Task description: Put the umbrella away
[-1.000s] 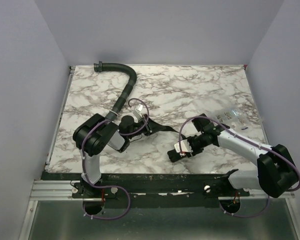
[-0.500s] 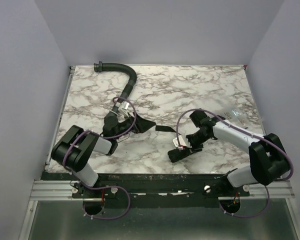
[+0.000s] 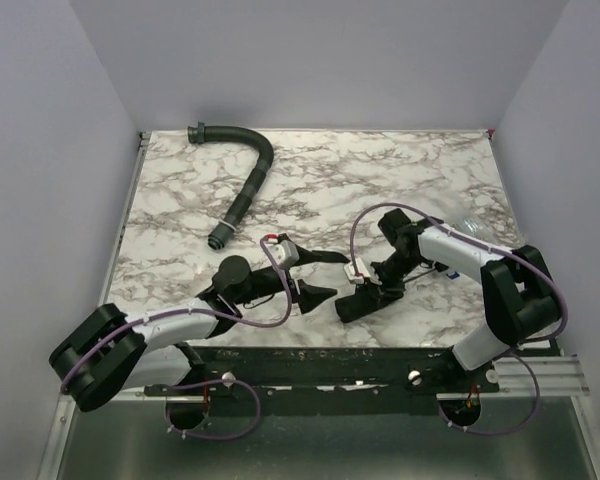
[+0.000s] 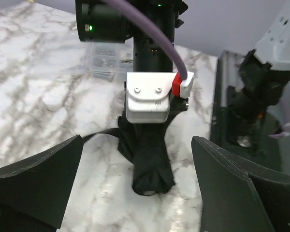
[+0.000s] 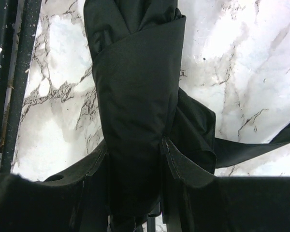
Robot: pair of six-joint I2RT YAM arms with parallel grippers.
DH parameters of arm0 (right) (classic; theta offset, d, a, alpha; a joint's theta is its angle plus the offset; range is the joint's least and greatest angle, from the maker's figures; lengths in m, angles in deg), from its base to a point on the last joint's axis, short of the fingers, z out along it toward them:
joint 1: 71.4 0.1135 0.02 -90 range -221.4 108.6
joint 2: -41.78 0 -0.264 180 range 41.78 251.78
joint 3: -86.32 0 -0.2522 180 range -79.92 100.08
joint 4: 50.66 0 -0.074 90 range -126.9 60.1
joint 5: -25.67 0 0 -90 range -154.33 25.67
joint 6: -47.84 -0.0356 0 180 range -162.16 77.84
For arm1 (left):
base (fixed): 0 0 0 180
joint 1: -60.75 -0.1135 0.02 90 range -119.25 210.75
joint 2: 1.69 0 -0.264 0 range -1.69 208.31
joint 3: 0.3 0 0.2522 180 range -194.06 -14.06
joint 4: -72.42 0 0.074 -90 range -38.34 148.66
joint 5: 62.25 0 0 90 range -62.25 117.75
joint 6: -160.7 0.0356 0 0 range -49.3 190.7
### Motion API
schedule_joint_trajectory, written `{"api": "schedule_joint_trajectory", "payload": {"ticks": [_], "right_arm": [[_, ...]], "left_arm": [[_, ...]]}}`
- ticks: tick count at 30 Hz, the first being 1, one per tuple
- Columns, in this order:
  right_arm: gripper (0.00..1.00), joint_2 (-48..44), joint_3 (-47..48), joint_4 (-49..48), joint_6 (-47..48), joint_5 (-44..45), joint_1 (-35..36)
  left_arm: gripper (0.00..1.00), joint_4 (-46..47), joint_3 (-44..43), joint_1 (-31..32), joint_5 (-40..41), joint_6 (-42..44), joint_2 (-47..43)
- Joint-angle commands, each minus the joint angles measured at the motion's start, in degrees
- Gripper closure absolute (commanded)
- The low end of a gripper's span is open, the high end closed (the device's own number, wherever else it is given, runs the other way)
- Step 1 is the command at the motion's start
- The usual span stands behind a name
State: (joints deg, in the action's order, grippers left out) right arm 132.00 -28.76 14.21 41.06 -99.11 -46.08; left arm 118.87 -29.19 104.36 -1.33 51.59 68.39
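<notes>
Near the front edge of the white marble tabletop (image 3: 400, 180), a short black fabric umbrella bundle (image 3: 358, 302) lies pinched by the right gripper (image 3: 372, 290). The left gripper (image 3: 318, 276) holds its fingers (image 4: 38, 179) spread wide just beside it. It looks folded, but its thin black strap (image 5: 261, 150) trails loose and it is not yet stowed.

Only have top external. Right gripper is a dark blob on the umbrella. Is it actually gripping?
Observer: Yes. Right wrist shows the right gripper closed around the umbrella, on its folded fabric bundle.
Operator: Left gripper holding anything?
Observer: No. Left wrist shows the left gripper open wide, nothing between its fingers.
Operator: Is it lined up?
Observer: Roughly. The bundle's free end lies ahead of it, about midway between its fingers.
</notes>
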Motion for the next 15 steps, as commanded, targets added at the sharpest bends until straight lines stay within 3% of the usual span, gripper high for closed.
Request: {"api": "schedule_joint_trajectory", "payload": {"ticks": [1,5,15], "right_arm": [[0.93,6.91,-0.80,6.78,-3.82,3.96,-1.36],[0.93,10.91,1.89,8.66,-3.86,2.69,-2.33],[0.93,17.06,4.35,8.86,-5.68,3.29,-3.06]], "left_arm": [[0.02,-31.51,-8.09,5.55,10.85,28.86,-2.32],[0.02,-37.93,-11.63,12.40,17.91,37.74,1.28],[0.03,-36.66,-21.02,25.13,30.04,46.30,15.93]]}}
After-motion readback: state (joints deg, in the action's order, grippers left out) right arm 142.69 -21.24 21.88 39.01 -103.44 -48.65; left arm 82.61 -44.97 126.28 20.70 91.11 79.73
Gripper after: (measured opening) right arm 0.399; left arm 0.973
